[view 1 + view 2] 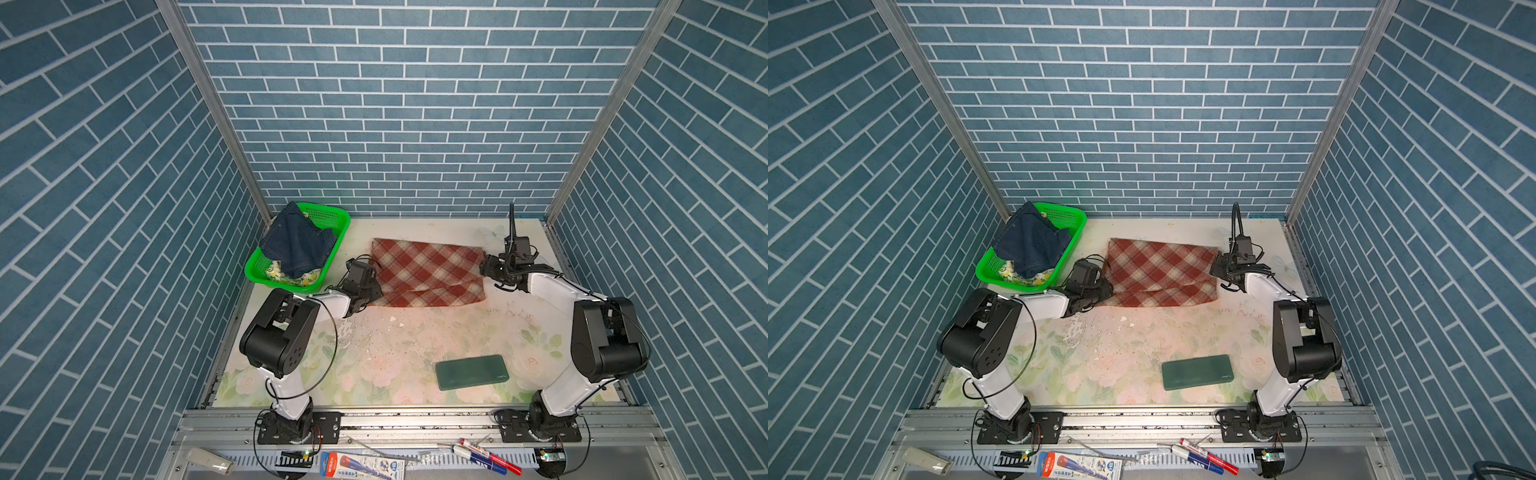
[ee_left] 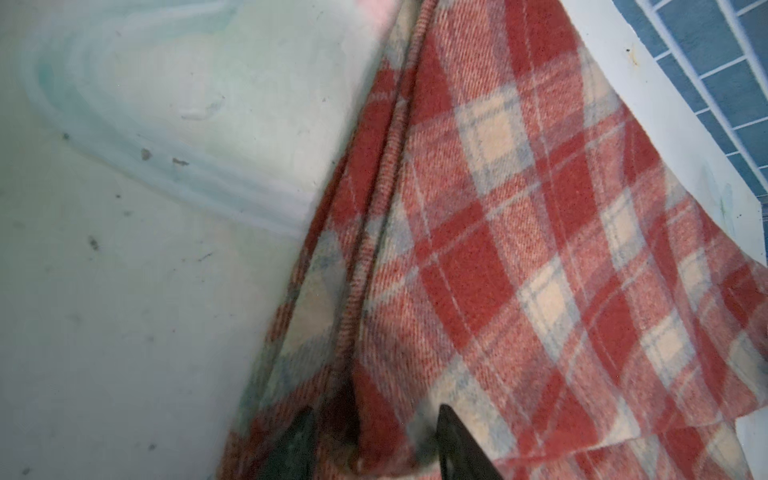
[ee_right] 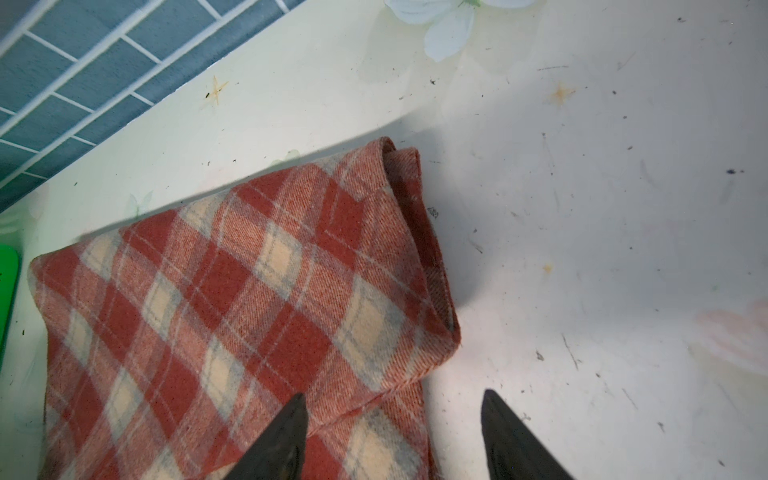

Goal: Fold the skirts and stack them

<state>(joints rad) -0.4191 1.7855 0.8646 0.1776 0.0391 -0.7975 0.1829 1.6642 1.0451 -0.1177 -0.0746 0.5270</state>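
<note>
The plaid skirt [image 1: 428, 272] lies part-folded, so folding it looks to be the step in hand. The left gripper [image 2: 376, 415] straddles a ridge at its left edge; whether it pinches I cannot tell. The right gripper [image 3: 393, 392] hangs open over its right edge. Next, both need firm pinches. The denim skirt [image 1: 297, 249] waits in the basket [image 1: 332, 216] beside it.

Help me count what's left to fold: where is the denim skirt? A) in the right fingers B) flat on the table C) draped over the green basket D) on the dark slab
C: the denim skirt lies draped over the green basket and what is in it.
</note>
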